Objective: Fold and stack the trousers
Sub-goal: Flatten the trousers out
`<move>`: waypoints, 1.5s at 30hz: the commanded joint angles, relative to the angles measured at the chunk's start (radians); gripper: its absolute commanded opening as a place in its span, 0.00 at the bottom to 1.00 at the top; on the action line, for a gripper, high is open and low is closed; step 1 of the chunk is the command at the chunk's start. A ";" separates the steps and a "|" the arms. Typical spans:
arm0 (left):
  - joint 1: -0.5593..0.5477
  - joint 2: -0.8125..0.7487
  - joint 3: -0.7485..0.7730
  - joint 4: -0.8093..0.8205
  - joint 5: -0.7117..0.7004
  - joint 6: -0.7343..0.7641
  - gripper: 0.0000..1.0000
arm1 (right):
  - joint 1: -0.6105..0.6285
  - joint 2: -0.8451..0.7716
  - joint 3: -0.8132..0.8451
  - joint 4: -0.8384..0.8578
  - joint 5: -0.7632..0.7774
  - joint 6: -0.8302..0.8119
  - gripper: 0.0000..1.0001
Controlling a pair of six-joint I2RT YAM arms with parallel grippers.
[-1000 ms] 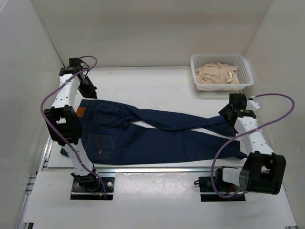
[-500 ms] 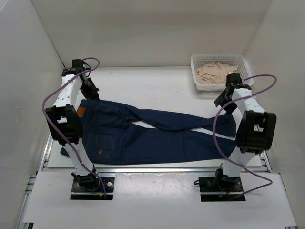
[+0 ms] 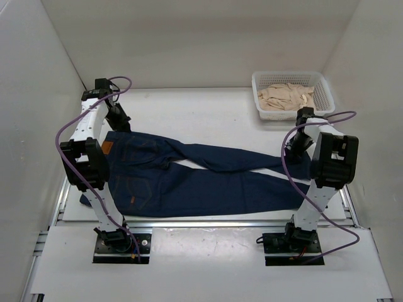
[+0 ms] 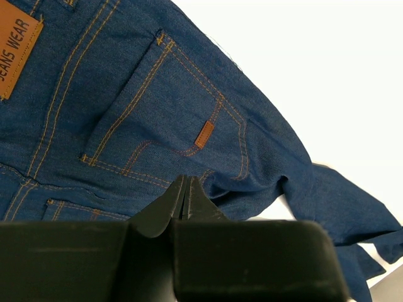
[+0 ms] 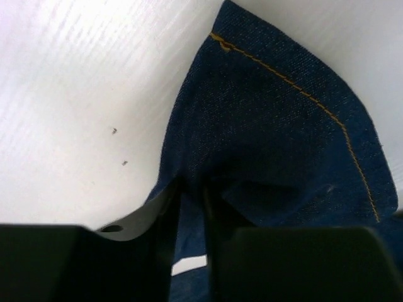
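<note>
The dark blue trousers (image 3: 189, 176) lie flat across the table, waistband at the left and legs running right. A tan patch (image 3: 107, 148) marks the waistband and reads clearly in the left wrist view (image 4: 17, 56). My left gripper (image 3: 118, 121) sits at the far corner of the waistband. Its jaws are pressed together (image 4: 184, 180), with nothing held, well above the denim. My right gripper (image 3: 295, 146) is down at the hem of the far leg. Its fingers stand narrow (image 5: 192, 189) with blue cloth between them, below the hem's yellow stitching (image 5: 283, 82).
A white mesh basket (image 3: 324, 104) holding beige clothes (image 3: 286, 95) stands at the back right, just behind the right arm. White walls close in the table on three sides. A metal rail (image 3: 208, 222) runs along the near edge in front of both arm bases.
The right arm has come down onto the far leg's hem, and its jaws have closed from wide to narrow on the cloth. The left arm has not moved.
</note>
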 commanded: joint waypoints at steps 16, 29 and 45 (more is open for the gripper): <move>0.013 -0.046 0.027 0.008 0.017 0.010 0.10 | 0.020 -0.488 0.058 0.216 -0.141 -0.065 0.00; 0.004 -0.045 0.006 0.018 0.018 0.010 0.10 | -0.111 -0.713 -0.484 0.292 -0.021 0.054 0.65; 0.082 -0.030 -0.258 0.080 0.066 0.001 0.34 | -0.005 -0.208 -0.053 0.085 -0.193 -0.128 0.69</move>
